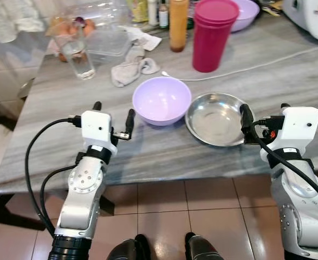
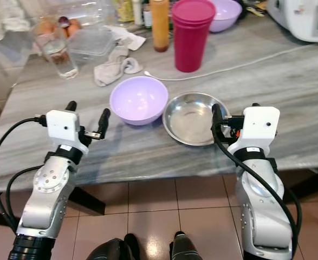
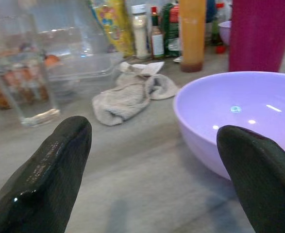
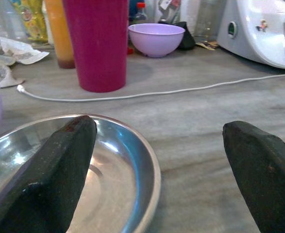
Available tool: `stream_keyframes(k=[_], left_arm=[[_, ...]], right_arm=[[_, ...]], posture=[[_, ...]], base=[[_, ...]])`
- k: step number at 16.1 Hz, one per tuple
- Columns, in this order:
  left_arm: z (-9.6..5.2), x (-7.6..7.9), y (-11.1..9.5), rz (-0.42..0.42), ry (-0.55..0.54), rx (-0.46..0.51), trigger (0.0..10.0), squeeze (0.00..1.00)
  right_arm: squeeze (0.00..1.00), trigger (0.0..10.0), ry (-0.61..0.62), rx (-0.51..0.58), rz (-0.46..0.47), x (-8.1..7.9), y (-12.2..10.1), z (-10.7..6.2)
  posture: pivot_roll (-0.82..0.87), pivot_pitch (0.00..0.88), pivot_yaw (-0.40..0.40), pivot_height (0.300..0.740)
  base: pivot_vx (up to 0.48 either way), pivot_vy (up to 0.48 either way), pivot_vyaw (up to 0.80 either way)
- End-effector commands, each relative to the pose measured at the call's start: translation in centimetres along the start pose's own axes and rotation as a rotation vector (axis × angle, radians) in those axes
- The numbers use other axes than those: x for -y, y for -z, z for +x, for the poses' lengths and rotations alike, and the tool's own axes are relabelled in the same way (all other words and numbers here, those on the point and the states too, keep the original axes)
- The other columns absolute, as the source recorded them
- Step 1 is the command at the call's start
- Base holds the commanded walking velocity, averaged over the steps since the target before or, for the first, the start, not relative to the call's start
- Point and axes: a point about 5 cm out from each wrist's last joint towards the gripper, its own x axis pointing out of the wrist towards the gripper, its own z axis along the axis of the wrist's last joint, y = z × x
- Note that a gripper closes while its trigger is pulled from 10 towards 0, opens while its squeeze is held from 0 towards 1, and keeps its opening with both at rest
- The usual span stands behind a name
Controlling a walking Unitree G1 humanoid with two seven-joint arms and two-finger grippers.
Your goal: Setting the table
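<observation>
- Left eye view: a grey marble-patterned table (image 1: 289,76) runs across the scene. A lilac bowl (image 1: 161,100) sits near its front edge, and a shallow steel plate (image 1: 215,118) lies just right of it, rims almost touching. Farther back stand a stack of magenta cups (image 1: 213,33), an orange bottle (image 1: 178,24), a crumpled grey cloth (image 1: 130,67), a clear glass (image 1: 78,57) and a clear plastic box (image 1: 105,40). A white cable (image 1: 256,62) trails across the right half.
- Left eye view, arms: the left gripper (image 1: 113,119) hovers at the near edge, left of the lilac bowl, fingers spread wide with nothing between them. The right gripper (image 1: 264,120) is at the steel plate's right rim.
- Right eye view: the same layout; a second lilac bowl (image 2: 224,13) sits far back behind the cups, and a white appliance (image 2: 305,19) stands at the far right.
- Left wrist view: both black fingers (image 3: 47,174) are set far apart, empty, with the lilac bowl close in front of the right-hand finger and the cloth beyond.
- Right wrist view: the fingers (image 4: 55,170) gape wide and hold nothing; one hangs over the steel plate's rim, the other over bare table to its right.
</observation>
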Motion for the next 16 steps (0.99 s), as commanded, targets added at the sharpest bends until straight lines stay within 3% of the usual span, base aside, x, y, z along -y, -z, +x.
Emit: stream_keyframes(k=[1, 8, 12, 16], left_arm=[[-0.1, -0.2, 0.5, 0.016, -0.015, -0.023, 10.0, 0.00], [1.0, 0.2, 0.5, 0.061, -0.005, -0.024, 10.0, 0.00], [1.1, 0.4, 0.5, 0.056, 0.004, -0.025, 10.0, 0.00], [1.2, 0.5, 0.6, 0.060, 0.014, -0.028, 10.0, 0.00]], right_arm=[[0.00, 10.0, -0.011, 0.023, 0.005, -0.4, -0.3, -0.3], [0.00, 10.0, 0.022, -0.020, 0.107, -0.8, 0.6, 0.2], [0.00, 10.0, -0.021, -0.031, 0.141, -1.3, 0.8, 0.2], [0.00, 10.0, -0.013, -0.034, 0.150, -0.9, 0.8, 0.4]], posture=[[-0.31, 0.180, 0.086, 0.740], [-0.31, 0.174, 0.105, 0.740], [-0.31, 0.175, 0.102, 0.740], [-0.31, 0.175, 0.102, 0.740]], base=[[0.000, 0.000, 0.00], [0.000, 0.000, 0.00], [-0.256, 0.000, 0.00], [-0.277, 0.000, 0.00]])
